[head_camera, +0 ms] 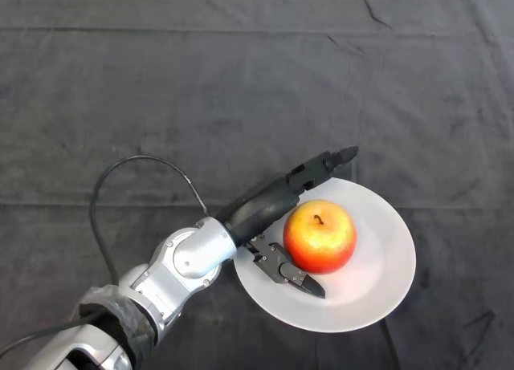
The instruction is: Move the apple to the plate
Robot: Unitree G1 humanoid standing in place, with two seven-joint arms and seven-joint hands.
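A red and yellow apple (320, 235) stands upright on a white plate (385, 266) at the lower middle right of the head view. My left hand (265, 212) is over the plate's left side, right beside the apple. Its fingers (321, 166) reach straight out past the apple's far side and its thumb (291, 274) lies straight on the near side. The hand is open, with the apple in the gap between them and no finger curled round it.
The table is covered by a dark wrinkled cloth (241, 89). Its far edge runs along the top of the view.
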